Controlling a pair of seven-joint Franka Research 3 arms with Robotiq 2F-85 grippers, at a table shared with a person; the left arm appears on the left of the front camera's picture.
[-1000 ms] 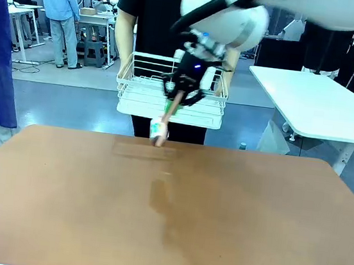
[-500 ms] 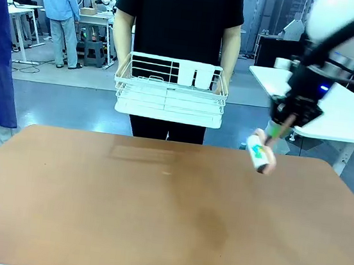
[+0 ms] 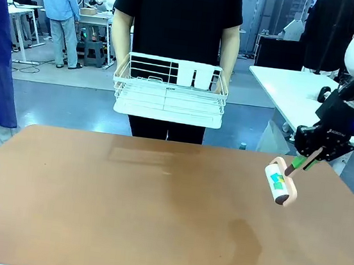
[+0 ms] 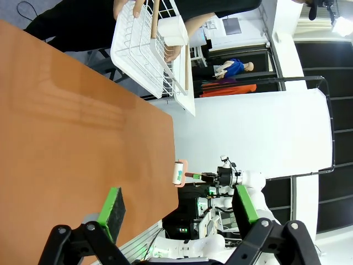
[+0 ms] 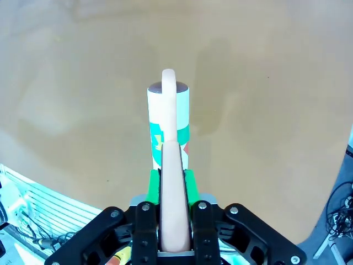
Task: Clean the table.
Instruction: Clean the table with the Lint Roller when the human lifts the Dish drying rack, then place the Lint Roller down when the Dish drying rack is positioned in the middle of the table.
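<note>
White right arm angled down, end effector [image 3: 311,157] clamped on lint roller [image 3: 279,182] — above table [image 3: 121,216]

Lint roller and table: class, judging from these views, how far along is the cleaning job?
Done: nothing lies on the table top, though fine dust can't be judged. In hand: the right gripper is shut on the lint roller handle, holding the roll just above the right side. The left gripper is open and holds nothing. The person holds a white wire basket beyond the far edge. Left: probably returning the roller.
</note>
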